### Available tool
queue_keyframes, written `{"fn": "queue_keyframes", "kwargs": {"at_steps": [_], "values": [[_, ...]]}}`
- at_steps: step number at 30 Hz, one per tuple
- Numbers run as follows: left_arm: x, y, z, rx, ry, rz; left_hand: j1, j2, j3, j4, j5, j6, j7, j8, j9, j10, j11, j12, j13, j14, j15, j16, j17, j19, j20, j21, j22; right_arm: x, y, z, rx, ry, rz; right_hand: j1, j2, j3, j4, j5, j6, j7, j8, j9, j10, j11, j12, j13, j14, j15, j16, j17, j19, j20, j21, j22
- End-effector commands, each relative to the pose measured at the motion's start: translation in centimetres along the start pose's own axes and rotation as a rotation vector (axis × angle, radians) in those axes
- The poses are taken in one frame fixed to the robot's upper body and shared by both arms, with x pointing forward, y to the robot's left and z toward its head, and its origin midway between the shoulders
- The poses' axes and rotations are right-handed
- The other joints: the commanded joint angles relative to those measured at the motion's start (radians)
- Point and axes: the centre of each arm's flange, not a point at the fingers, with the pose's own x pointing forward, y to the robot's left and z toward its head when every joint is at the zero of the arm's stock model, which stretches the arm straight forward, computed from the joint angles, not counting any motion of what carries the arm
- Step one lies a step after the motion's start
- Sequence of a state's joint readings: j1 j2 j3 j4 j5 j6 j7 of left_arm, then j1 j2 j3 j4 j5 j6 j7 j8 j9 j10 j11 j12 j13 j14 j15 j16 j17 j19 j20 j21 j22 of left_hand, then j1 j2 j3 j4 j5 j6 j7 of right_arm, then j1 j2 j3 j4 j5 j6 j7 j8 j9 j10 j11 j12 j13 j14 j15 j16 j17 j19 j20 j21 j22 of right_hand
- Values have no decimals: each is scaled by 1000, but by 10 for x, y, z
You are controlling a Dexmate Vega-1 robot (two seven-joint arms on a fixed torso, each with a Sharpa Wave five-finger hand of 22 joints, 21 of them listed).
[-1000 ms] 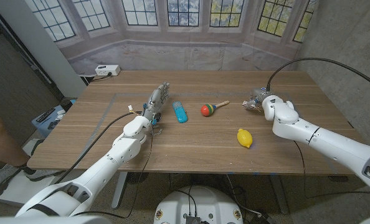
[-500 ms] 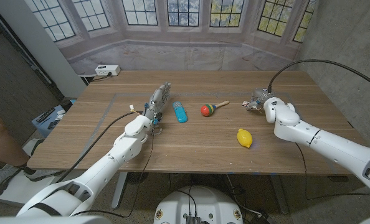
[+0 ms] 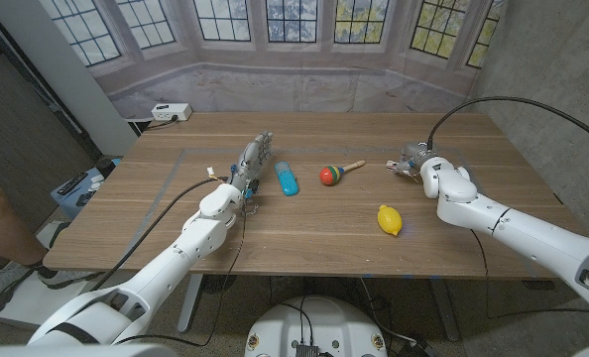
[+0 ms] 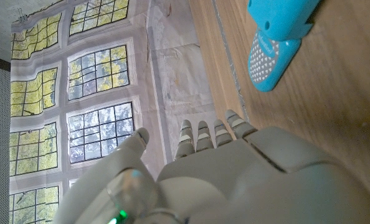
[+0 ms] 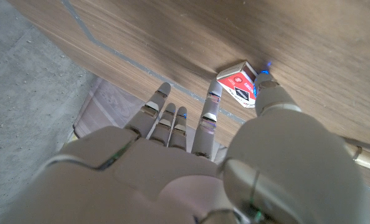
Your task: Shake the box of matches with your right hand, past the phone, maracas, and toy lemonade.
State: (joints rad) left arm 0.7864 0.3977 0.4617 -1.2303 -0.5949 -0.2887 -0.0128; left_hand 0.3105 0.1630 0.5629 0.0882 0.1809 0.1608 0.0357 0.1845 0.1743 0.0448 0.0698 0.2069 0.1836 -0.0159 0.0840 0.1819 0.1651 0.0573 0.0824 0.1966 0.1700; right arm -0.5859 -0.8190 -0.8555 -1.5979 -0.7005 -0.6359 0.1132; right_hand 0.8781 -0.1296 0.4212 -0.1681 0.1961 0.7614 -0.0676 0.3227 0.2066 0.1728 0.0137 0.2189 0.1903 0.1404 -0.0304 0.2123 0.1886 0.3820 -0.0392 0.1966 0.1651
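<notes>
Directly ahead of the right hand (image 5: 172, 155), the small red-and-white cardboard box of matches (image 5: 238, 85) lies on the brown wooden table (image 3: 304, 233), at the far right of the row of objects. In the right wrist view the thumb tip sits just beside the box's edge, apparently touching it, while the other fingers (image 5: 210, 107) reach straight out past its opposite side, spread apart; the hand has hold of nothing. The box's long axis runs slantwise across the line of the fingers rather than along it, so a grasp would probably come by drawing fingers and thumb together over its short sides. Its face shows a red field with a white panel and a pale rim; in the head view it is too small to make out. The left hand (image 3: 252, 159) stands well apart, fingers extended and empty, near the turquoise toy phone (image 3: 288, 179). Between lie the red-headed wooden maraca (image 3: 333, 175) and, nearer the robot, the yellow toy lemon (image 3: 390, 219).
</notes>
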Motion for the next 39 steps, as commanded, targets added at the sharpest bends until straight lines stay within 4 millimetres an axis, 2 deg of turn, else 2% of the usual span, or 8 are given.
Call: {"fn": "queue_keyframes", "kwargs": {"at_steps": [1,20,39], "values": [[-1,-5,-1,-3,-1,-2,-2,-1,8,0,-3,11,0,1,3,2,2,1,4,5,2,-3,5,5,-1,2,6,0,3,2,-6,-3,-2,14,1,8,-1,0,9,1,3,2,8,-3,5,4,10,1,5,4,10,1,6,4],[-2,-3,-2,-13,-3,3,-4,-1,13,-4,-4,19,0,3,4,14,5,4,4,12,5,-1,5,10,0,3,6,-5,3,6,-4,5,-34,26,1,15,2,0,54,-6,12,1,35,-20,7,4,31,-13,8,6,32,-4,8,4],[-4,-7,-4,-13,2,-5,-6,-2,16,-7,-4,27,1,4,4,26,4,7,5,17,9,-1,5,12,-1,3,6,-15,0,2,7,12,-45,25,3,15,6,-1,59,-7,8,1,42,-19,4,4,38,-15,8,7,40,-5,7,4]]}}
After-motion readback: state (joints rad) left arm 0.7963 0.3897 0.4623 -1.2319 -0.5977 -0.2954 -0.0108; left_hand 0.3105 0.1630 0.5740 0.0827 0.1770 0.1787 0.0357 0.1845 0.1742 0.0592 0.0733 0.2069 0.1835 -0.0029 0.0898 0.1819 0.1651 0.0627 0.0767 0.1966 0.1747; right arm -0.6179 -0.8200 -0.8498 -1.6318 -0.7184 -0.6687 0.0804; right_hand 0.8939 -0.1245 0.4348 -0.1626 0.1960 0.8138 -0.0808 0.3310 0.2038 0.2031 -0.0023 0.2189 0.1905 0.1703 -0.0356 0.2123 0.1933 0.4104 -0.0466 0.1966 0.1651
